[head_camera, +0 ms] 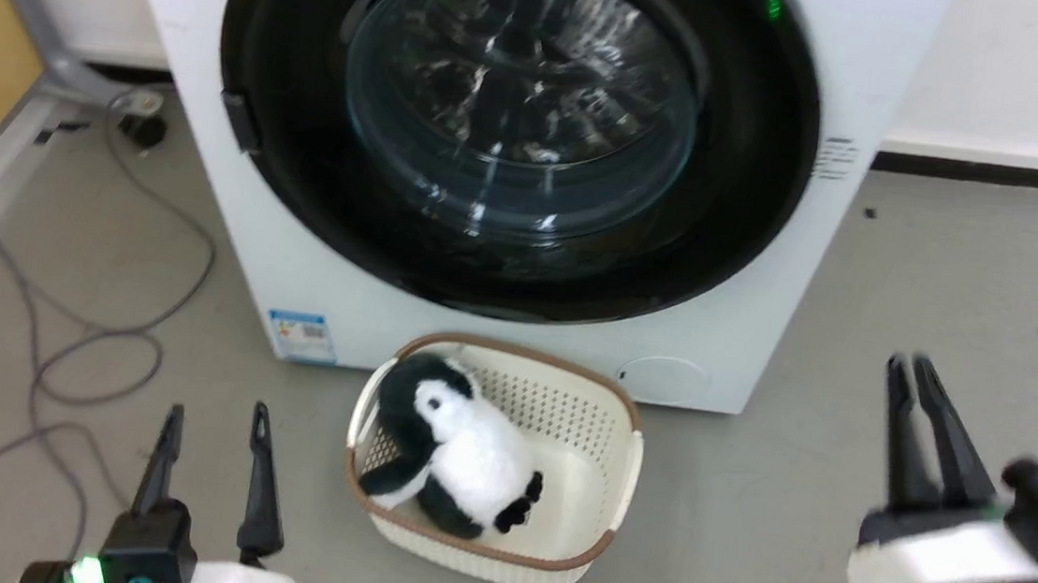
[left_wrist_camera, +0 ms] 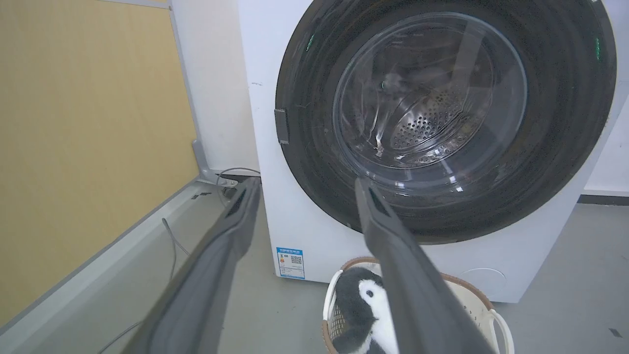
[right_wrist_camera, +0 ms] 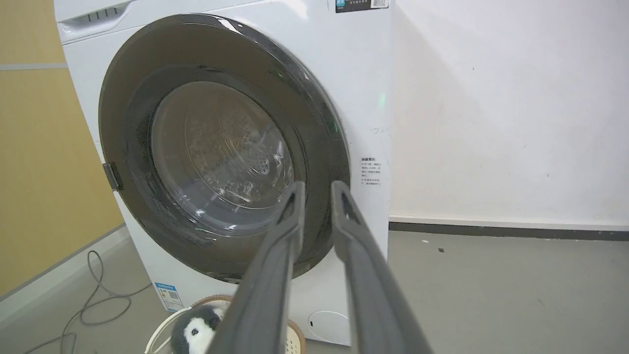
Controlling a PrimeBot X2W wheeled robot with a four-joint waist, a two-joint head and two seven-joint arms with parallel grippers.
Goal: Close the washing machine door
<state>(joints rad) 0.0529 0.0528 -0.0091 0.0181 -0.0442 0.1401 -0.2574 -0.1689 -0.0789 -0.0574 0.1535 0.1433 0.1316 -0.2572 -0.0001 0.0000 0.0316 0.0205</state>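
Head view: the washing machine door [head_camera: 514,131] sits flush against the washing machine [head_camera: 340,295], left gripper [head_camera: 219,412] spread wide and empty, right gripper [head_camera: 911,365] barely parted, also empty, both well clear; advisable only a light confirming press on the black rim.

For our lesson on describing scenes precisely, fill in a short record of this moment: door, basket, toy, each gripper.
washing machine door: closed against the washing machine
basket: on the floor in front of the machine
toy penguin: lying in the basket
left gripper: open, empty, clear of the door
right gripper: fingers narrowly apart, empty, clear of the door
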